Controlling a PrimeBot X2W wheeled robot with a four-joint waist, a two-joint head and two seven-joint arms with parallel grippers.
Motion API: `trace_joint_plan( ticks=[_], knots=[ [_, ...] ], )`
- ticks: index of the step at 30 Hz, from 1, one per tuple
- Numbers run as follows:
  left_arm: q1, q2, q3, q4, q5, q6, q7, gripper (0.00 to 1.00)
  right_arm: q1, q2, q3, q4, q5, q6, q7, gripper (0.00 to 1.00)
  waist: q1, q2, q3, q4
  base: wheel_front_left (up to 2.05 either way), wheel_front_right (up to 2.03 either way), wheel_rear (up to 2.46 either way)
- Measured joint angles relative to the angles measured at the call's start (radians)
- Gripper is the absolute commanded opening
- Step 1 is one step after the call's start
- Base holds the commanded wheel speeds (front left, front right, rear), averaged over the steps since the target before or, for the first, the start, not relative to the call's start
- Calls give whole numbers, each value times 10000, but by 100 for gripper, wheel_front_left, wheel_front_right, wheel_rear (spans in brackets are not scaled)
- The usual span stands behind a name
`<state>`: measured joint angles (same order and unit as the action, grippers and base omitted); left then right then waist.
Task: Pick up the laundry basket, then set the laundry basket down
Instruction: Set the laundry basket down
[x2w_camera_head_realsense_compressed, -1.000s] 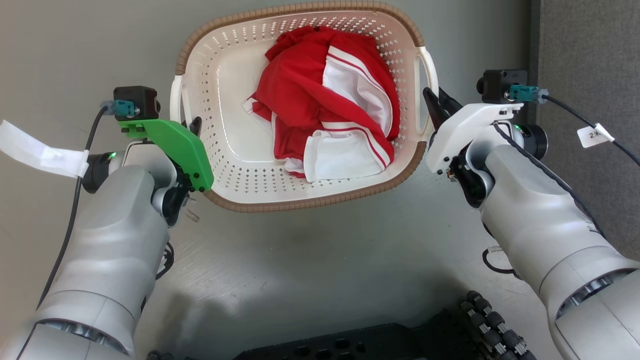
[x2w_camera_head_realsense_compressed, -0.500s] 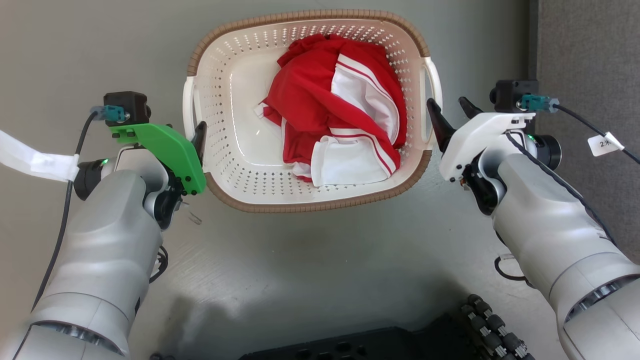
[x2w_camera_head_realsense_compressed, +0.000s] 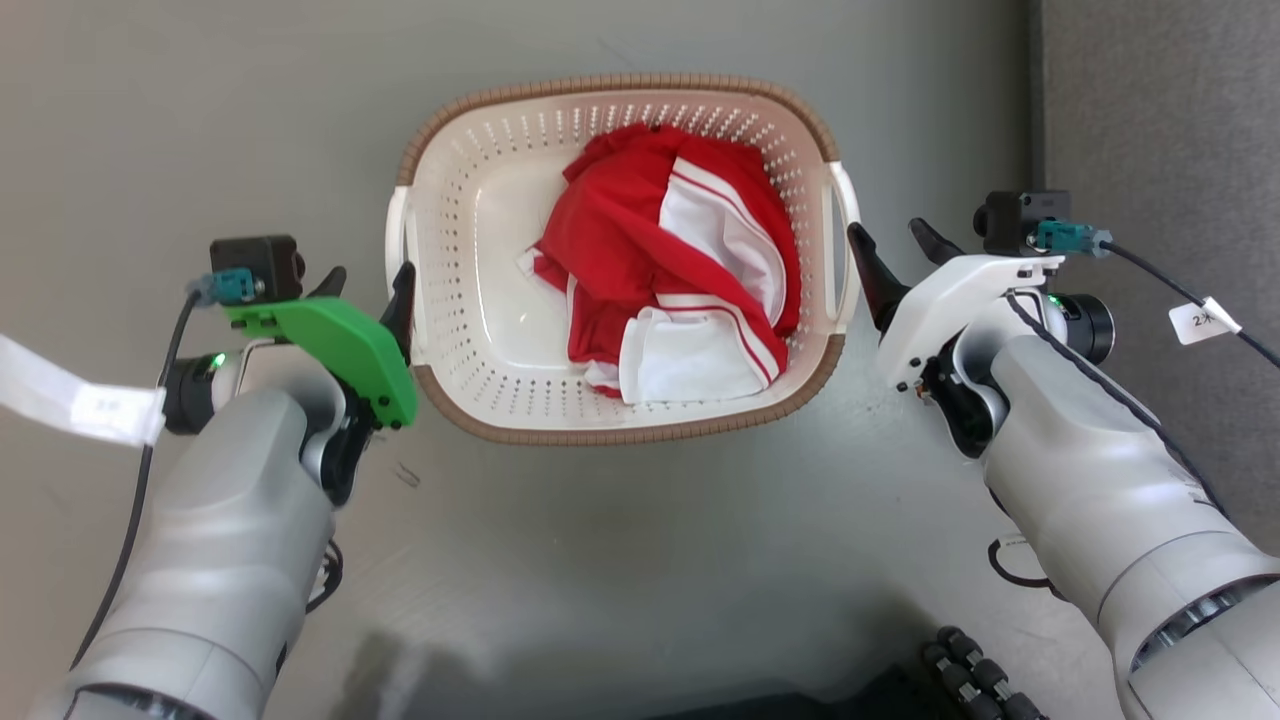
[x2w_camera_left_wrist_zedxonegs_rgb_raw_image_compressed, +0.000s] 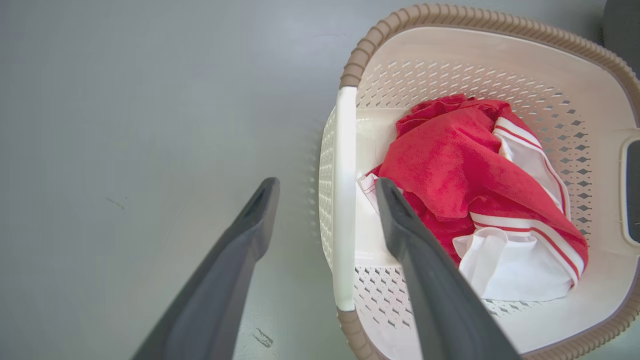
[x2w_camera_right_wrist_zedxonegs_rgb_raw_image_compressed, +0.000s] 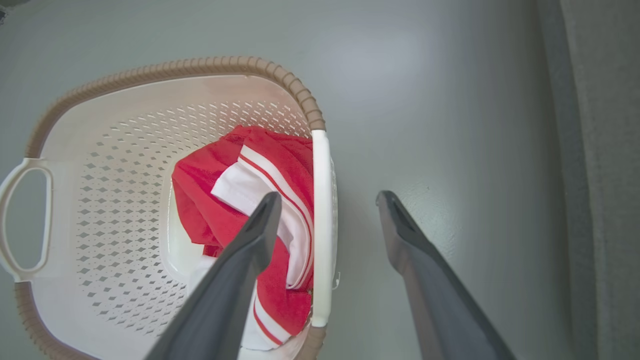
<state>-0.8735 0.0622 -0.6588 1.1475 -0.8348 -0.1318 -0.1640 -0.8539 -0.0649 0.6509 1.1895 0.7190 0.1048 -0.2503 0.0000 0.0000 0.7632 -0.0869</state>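
Judging the laundry basket (x2w_camera_head_realsense_compressed: 610, 435) set down, withdraw left tool (x2w_camera_head_realsense_compressed: 369, 272) and right tool (x2w_camera_head_realsense_compressed: 884, 228) evenly, both open wide astride handles (x2w_camera_head_realsense_compressed: 397, 230) at 9 and 3 o'clock, avoiding snags.

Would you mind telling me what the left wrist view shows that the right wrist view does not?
Left wrist view: the left claw, open, with the left handle between its fingers, and a small scuff on the floor. Right wrist view: the right claw, open, with the right handle between its fingers, and a darker grey strip at the side. Both: the laundry basket holding a red-and-white garment.
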Motion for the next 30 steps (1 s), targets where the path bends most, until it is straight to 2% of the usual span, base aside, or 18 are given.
trace_joint_plan(
  ticks=[6, 15, 24, 29, 30],
  knots=[
    [365, 265, -307, -257, 447, 0, -754, 100, 53, -364, -213, -880, -288, -8, -2, 100, 0, 0, -644, -24, 0, 0, 0],
    [690, 587, -278, -734, 888, 35, -892, 100, 847, -646, -1001, -2263, -460, -201, -13, 100, 0, 0, -1747, -53, 0, 0, 0],
    [1091, 1070, 616, -2859, 1507, 934, -876, 100, 1788, -782, -1542, -3741, -1177, -639, -13, 100, 0, 0, -2914, -96, 0, 0, 0],
    [2132, 1177, 1062, -4057, 2021, 1503, -876, 100, 2557, -922, -1891, -4715, -1687, -963, -13, 100, -1, 0, -3722, -136, 0, 0, 0],
    [2132, 1177, 1062, -4057, 2021, 1503, -876, 100, 2557, -922, -1891, -4715, -1687, -963, -13, 100, -1, 0, -3722, -136, 0, 0, 0]
  ],
)
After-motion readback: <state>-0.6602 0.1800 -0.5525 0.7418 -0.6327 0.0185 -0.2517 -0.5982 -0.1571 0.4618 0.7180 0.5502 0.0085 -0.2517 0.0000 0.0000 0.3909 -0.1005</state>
